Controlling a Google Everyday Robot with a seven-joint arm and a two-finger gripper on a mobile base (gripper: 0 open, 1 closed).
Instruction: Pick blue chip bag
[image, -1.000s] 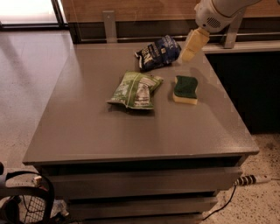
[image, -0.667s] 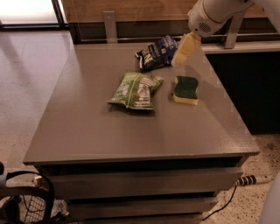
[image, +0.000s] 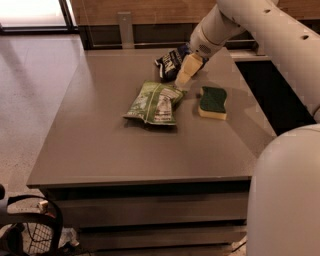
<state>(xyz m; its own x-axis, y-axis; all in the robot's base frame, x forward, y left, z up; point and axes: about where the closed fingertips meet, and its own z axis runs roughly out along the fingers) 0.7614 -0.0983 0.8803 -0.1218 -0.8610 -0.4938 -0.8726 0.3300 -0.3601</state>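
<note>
The blue chip bag (image: 170, 61) lies crumpled at the far side of the grey table (image: 100, 145), dark navy with white markings. My gripper (image: 183, 76) hangs from the white arm coming in from the upper right. Its cream-coloured tip sits just right of and in front of the blue bag, partly covering the bag's right end, and close above the green bag's top corner. I cannot tell whether it touches either bag.
A green-and-white snack bag (image: 155, 102) lies mid-table. A green-and-yellow sponge (image: 213, 102) lies to its right. My white arm and base (image: 285, 190) fill the right side. A dark wire basket (image: 30, 235) stands on the floor at lower left.
The gripper has moved left and down, from right of the blue bag to just in front of it. More of the arm now fills the right side. The bags and sponge have not moved.
</note>
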